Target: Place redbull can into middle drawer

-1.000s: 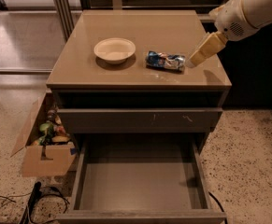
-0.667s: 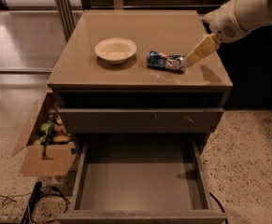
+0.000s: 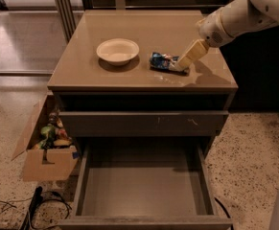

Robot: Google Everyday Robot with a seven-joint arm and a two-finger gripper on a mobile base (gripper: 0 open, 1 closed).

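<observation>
Camera view showed the pincer [image 3: 182, 65] lower and further left than it had been a second before. Then it hung above the right part of the bench [image 3: 144, 30], clear of the redbull can [image 3: 162, 61]. Now its pale tip was at the can's right end, still a little above it. Whether the pincer was apart or together could not be told from this angle, and nothing showed that it had closed on the can.

The can itself lay on its side on the bench top, to the right of the white bowl [image 3: 117, 51] and apart from it. It seemed to be in the same spot as before, so the approach had probably not knocked it.

Below, the middle drawer [image 3: 144, 188] stood pulled out and bare inside, under the shut drawer front [image 3: 144, 123] with its pale scuffs. A cardboard box [image 3: 45, 152] of odds and ends sat on the floor to the left of the cabinet.

By my reading, the reach was all but finished and the grasp was the step in hand. The can had not been lifted, and the carry down to the drawer was all to come. A dented can lying flat could roll or slip away when squeezed at one end.
</observation>
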